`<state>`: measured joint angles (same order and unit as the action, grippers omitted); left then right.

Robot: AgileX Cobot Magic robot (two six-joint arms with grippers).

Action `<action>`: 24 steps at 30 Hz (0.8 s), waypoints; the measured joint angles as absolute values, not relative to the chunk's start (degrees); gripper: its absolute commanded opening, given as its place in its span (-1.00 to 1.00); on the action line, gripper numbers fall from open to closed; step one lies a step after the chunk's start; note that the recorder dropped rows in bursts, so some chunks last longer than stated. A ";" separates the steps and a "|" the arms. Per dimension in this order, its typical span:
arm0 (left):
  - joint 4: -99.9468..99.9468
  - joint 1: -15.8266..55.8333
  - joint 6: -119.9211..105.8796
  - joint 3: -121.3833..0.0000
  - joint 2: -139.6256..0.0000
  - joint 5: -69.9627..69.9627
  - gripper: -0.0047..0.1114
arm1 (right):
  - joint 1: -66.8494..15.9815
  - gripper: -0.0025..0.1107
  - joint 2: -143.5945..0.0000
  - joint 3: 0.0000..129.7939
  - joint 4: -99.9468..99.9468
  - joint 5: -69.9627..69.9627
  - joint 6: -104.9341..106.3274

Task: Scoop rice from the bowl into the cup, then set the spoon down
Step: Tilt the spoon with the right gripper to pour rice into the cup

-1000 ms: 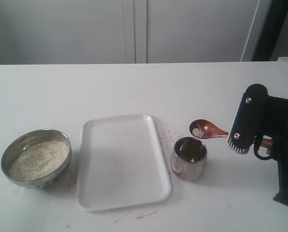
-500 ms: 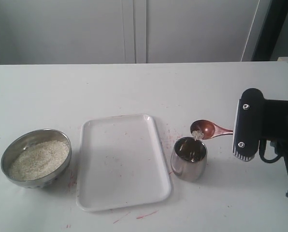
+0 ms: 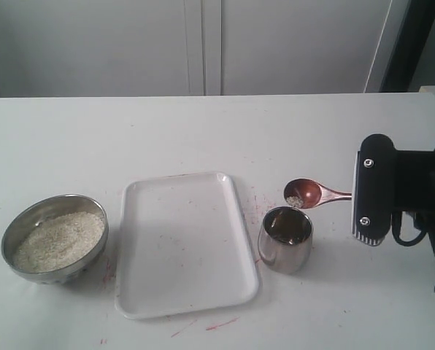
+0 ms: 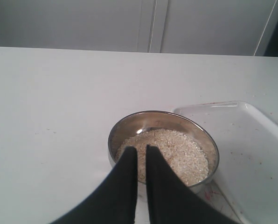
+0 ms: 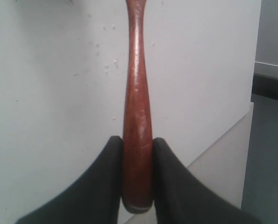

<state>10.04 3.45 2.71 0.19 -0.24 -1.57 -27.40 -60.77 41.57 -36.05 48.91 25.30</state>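
The reddish-brown wooden spoon (image 3: 310, 194) hangs just above the far rim of the small steel cup (image 3: 285, 239), tilted toward it. A few grains of rice (image 3: 295, 200) cling to its lower edge. My right gripper (image 5: 137, 140) is shut on the spoon's handle (image 5: 136, 107); in the exterior view the right arm's black housing (image 3: 372, 191) hides the fingers. The wide steel bowl (image 3: 28, 217) sits at the front left, holding a bed of rice (image 3: 57, 240). My left gripper (image 4: 142, 150) is held back from the bowl (image 4: 209, 140), pointing level toward it, fingers together with nothing between them.
A white tray (image 3: 185, 244) lies between bowl and cup, its corner also showing in the left wrist view (image 4: 251, 140). Red marks speckle the white table (image 3: 203, 131). The table's right edge (image 5: 223, 140) runs close behind the right gripper.
The right wrist has rolled and the spoon has tipped toward the cup. The heap of rice in the spoon has shrunk to a few grains. The bowl and tray have not moved.
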 measured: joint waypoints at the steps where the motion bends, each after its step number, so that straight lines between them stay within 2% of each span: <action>1: 10.04 3.45 2.71 0.19 -0.24 -1.57 -0.67 | -27.40 -0.96 -60.77 41.57 -36.16 48.91 25.48; 24: 10.04 3.45 2.71 0.19 -0.24 -1.57 -0.67 | -27.40 -0.96 -60.77 41.57 -38.47 48.91 30.72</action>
